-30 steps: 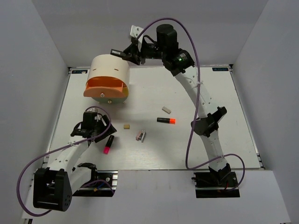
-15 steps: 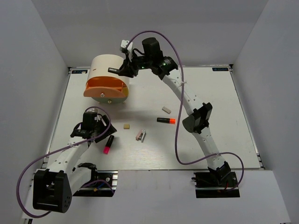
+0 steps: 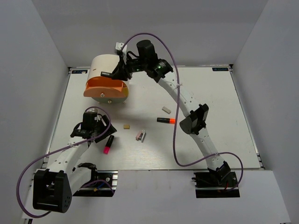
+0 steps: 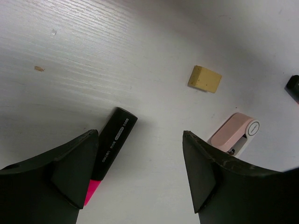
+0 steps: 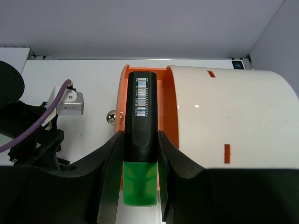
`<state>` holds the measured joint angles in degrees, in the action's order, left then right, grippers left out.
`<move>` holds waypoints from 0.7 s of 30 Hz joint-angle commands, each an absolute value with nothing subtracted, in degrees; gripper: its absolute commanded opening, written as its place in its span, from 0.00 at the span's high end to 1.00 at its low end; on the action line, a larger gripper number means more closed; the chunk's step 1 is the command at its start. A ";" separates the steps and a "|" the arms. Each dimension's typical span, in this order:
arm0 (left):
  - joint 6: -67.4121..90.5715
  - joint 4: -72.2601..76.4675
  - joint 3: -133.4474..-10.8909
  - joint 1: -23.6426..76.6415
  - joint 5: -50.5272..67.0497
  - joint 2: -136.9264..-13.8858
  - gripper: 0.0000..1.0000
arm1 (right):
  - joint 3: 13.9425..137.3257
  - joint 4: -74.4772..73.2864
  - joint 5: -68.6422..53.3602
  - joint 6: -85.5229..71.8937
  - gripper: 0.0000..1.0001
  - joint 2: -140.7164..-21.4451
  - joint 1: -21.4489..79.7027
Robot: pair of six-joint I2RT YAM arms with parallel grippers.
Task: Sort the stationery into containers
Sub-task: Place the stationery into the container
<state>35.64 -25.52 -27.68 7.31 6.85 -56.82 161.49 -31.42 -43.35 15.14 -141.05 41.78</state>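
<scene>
Two tools work this white tabletop (image 3: 210, 93). Nearest, at the lower left of the overhead view, the left tool (image 3: 95, 124) hangs low with its jaws spread wide and nothing between them. In its wrist view the pink-capped marker (image 4: 112, 140) lies just inside the left-hand finger (image 4: 74, 163). Beyond the marker, toward the centre of the overhead view, sit the tan eraser (image 3: 126, 126) and the pinkish clip (image 3: 138, 136). Farther right are the orange-capped marker (image 3: 166, 121) and the grey eraser (image 3: 166, 110). At the far upper left stands the cream cylindrical box (image 3: 110, 70), with its orange drawer tier (image 3: 105, 87) swung out. The right tool (image 5: 139, 135) is clamped on the green-capped marker (image 5: 140, 116), holding its black barrel over that orange tier, next to the small knob (image 5: 111, 117).
</scene>
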 commanded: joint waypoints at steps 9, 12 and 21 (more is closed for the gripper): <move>35.86 -25.66 -27.42 8.09 6.86 -56.34 0.18 | 163.48 -28.31 -39.47 15.29 0.96 -145.55 43.33; 35.86 -25.66 -27.42 8.09 6.86 -56.34 0.18 | 162.43 -27.43 -39.29 15.73 0.90 -145.81 43.42; 35.86 -26.19 -27.42 8.09 6.86 -56.34 0.18 | 161.63 -27.33 -40.25 16.26 0.60 -145.81 43.86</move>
